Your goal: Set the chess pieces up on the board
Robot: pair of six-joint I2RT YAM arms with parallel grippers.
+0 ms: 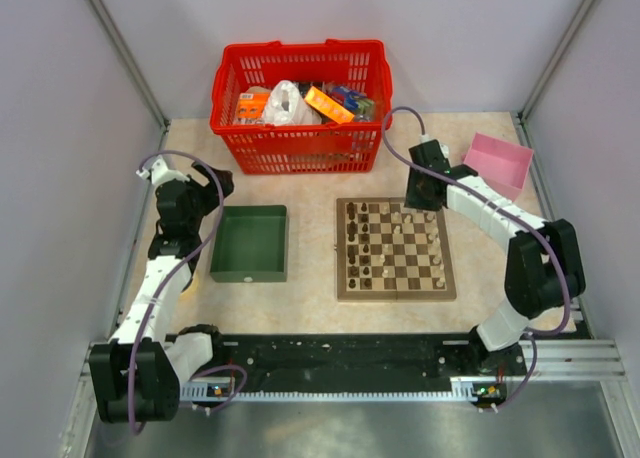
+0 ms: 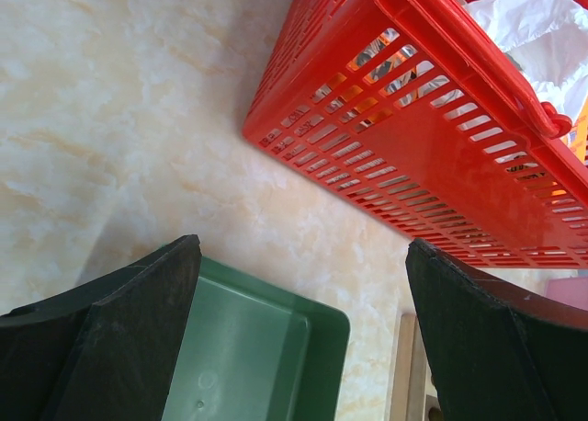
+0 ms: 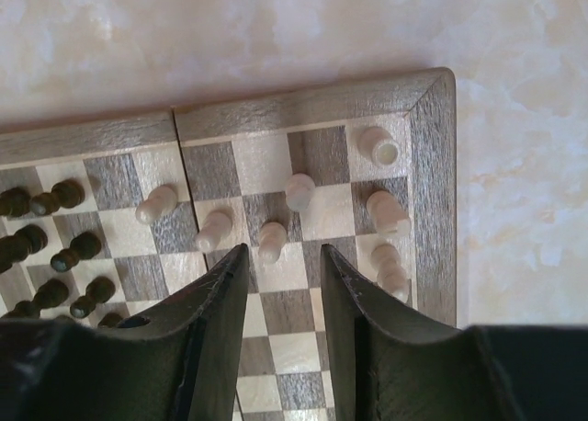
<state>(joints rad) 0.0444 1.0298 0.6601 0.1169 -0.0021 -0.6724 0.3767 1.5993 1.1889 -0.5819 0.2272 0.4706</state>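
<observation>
The board (image 1: 395, 296) lies right of the table's centre, with dark and pale chess pieces (image 1: 368, 240) spread over it. My right gripper (image 1: 420, 193) hangs over the board's far right corner (image 3: 303, 104). It is open a little over one square wide (image 3: 283, 256), and nothing is between its fingers. A pale piece (image 3: 272, 239) stands just beyond the fingertips, apart from both. More pale pieces (image 3: 299, 191) stand around it, and dark pieces (image 3: 55, 199) are at the left edge. My left gripper (image 2: 303, 246) is open wide and empty, off the board.
A green tray (image 1: 250, 210) sits left of the board, its corner (image 2: 312, 315) under my left gripper. A red basket (image 1: 300, 148) of packets stands at the back, close to the left gripper (image 2: 432, 136). A pink tray (image 1: 520, 153) is at the back right.
</observation>
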